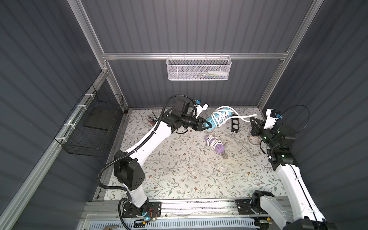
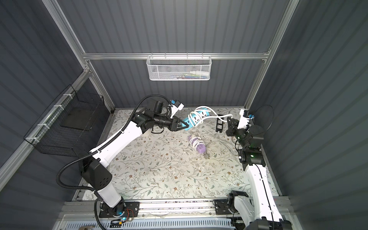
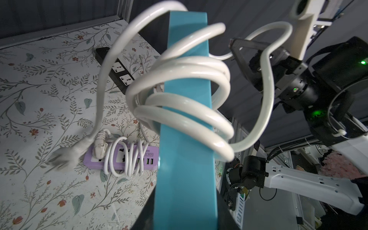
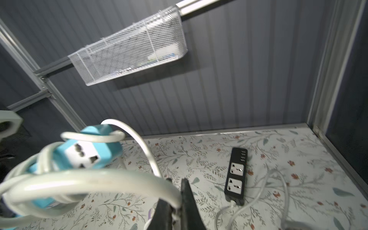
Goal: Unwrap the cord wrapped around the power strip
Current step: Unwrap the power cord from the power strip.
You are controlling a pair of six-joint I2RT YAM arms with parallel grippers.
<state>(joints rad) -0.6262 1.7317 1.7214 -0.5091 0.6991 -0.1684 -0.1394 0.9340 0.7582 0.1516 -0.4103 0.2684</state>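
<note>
The power strip [image 1: 211, 121] is held above the tabletop [image 1: 179, 169], clamped in the left tool [image 1: 209, 125]. The cord [image 1: 242, 117] is pinched by the closed right tool [image 1: 251, 119]. With loops still wound, the cord is best led round the strip's free end, never yanked.

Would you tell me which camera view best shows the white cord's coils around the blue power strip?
The left wrist view: the white cord fills it, each loop around the blue power strip distinct. In both top views the coils look small; the right wrist view shows them blurred and partial.
</note>
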